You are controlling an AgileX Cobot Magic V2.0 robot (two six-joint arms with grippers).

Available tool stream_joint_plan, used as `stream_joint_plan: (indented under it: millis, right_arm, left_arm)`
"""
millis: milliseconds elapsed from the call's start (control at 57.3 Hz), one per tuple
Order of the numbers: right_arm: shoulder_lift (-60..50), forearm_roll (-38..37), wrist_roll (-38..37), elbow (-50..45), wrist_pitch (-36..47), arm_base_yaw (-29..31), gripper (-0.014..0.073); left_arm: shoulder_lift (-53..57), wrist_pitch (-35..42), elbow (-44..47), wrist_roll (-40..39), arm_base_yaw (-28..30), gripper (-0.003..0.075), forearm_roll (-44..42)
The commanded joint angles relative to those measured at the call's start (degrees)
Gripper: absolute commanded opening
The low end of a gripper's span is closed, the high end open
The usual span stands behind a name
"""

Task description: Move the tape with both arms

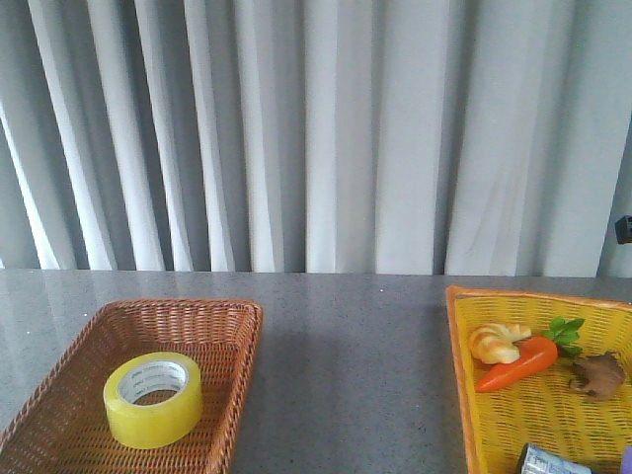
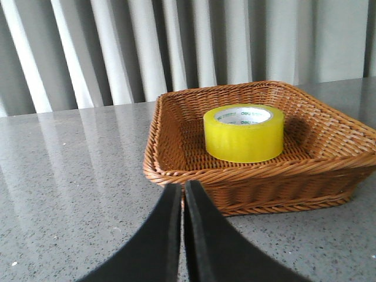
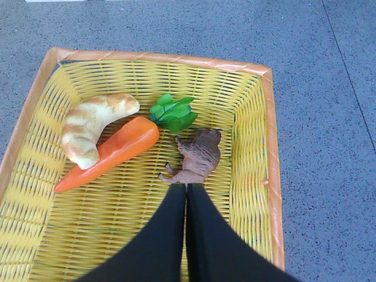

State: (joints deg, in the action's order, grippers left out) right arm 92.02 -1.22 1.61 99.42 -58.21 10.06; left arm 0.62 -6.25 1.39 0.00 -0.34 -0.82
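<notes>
The yellow translucent tape roll (image 1: 153,399) is seated flat inside the brown wicker basket (image 1: 232,390); both the left gripper (image 2: 183,194) and the right gripper (image 3: 186,194) are pressed together, empty.

Grey table (image 1: 346,336) carries brown basket (image 1: 232,326), yellow basket (image 1: 456,346).

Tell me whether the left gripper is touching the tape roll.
Apart. In the left wrist view the left gripper, jaws shut, sits outside the brown wicker basket, whose near rim lies between the fingertips and the yellow tape roll resting inside.

Closed right gripper (image 3: 185,194) over yellow basket (image 3: 258,147)
</notes>
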Motion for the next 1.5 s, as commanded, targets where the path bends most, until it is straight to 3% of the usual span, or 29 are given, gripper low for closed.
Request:
stream_joint_plan:
  millis: [0, 1047, 1257, 1326, 1483]
  right_arm:
    - [-2.3, -0.2, 0.1, 1.4, 2.8, 0.3, -0.0008]
    - [-2.4, -0.2, 0.1, 1.4, 2.8, 0.3, -0.0008]
    - [-7.8, 0.7, -0.5, 1.2, 3.5, 0.3, -0.0008]
    - [-11.6, 1.6, -0.9, -2.2, 6.8, 0.3, -0.0008]
    - [-23.5, 3.8, -1.2, -21.6, 26.5, 0.3, -0.0007]
  left_arm:
    - [1.0, 4.3, -0.4, -0.9, 0.8, -0.0006, 1.2]
    - [0.9, 3.6, -0.5, -0.9, 0.8, -0.0006, 1.2]
    - [0.9, 3.6, -0.5, -0.9, 0.8, -0.0006, 1.2]
    - [0.9, 3.6, -0.5, -0.9, 0.8, -0.0006, 1.2]
    - [0.9, 3.6, -0.5, -0.9, 0.8, -0.0006, 1.2]
